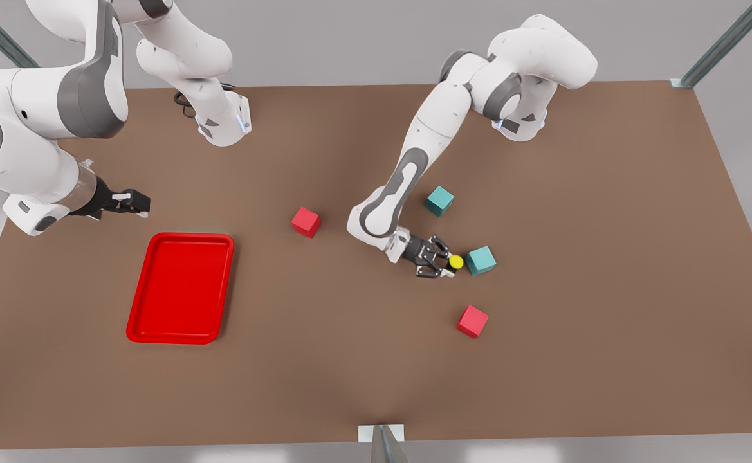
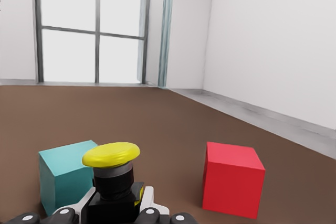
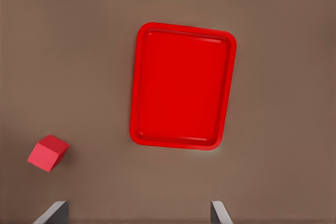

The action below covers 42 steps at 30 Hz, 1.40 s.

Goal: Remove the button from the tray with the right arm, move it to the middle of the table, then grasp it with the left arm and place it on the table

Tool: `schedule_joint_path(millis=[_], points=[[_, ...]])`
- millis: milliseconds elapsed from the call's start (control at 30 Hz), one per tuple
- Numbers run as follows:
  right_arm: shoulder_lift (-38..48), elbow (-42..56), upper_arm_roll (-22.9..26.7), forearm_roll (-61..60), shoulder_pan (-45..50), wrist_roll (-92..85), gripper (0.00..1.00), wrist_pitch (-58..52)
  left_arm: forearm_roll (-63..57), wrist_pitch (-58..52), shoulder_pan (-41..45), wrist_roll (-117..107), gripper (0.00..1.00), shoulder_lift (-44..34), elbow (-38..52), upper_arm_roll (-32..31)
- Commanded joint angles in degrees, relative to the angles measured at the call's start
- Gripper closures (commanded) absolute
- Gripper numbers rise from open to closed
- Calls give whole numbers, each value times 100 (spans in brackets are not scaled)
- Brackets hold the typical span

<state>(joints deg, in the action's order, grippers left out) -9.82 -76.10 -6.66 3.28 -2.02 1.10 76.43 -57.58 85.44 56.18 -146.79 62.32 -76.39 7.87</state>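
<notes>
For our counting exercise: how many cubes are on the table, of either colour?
4. One red cube lies near the table's middle, another red cube nearer the camera; one teal cube sits by the left arm, another teal cube beside the button.

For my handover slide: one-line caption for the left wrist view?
Left gripper holds the yellow-capped button low over the table, a teal cube close behind it and a red cube nearby.
</notes>
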Motion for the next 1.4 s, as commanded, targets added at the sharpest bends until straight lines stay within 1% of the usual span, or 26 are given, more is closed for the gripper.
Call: schedule_joint_path(millis=[0,167,200,233,333,533,567,600,633,900,1133,1233,1367], points=[[7,-1,-2,-3,0,-13,0,-6,-69,96,-2,-2890,51,52,2,4],[7,-1,-10,-11,-79,-13,0,-6,-130,87,24,-2768,51,114,2,4],[7,8,-10,-3,-79,-13,0,-6,-183,78,33,-2365,51,105,2,4],[7,8,-2,-3,-105,-13,0,-6,-166,17,243,-1722,51,105,-7,39],[7,8,-10,-3,-114,-13,0,-6,-157,-45,261,-809,51,105,-77,48],[7,8,-19,6,-79,-4,0,-6,-148,-159,244,185,51,114,-165,48],[7,8,-19,6,-70,-4,0,-6,-148,-212,244,309,49,114,-165,48],[7,8,-19,6,-70,-4,0,-6,-148,-238,235,309,27,114,-165,48],[7,8,-19,-12,-70,-4,0,-6,-140,-238,235,300,0,114,-165,48],[7,8,-28,-3,-70,-4,0,-6,-139,-291,253,247,0,123,-165,48],[-2,-10,-63,-3,255,13,0,-85,-157,-273,235,274,0,88,-157,83],[-2,-10,-54,-12,246,13,0,-85,-183,-265,244,309,0,0,-157,206],[-11,-1,-45,15,194,5,0,-85,-315,-291,270,1406,0,-421,-139,338]])
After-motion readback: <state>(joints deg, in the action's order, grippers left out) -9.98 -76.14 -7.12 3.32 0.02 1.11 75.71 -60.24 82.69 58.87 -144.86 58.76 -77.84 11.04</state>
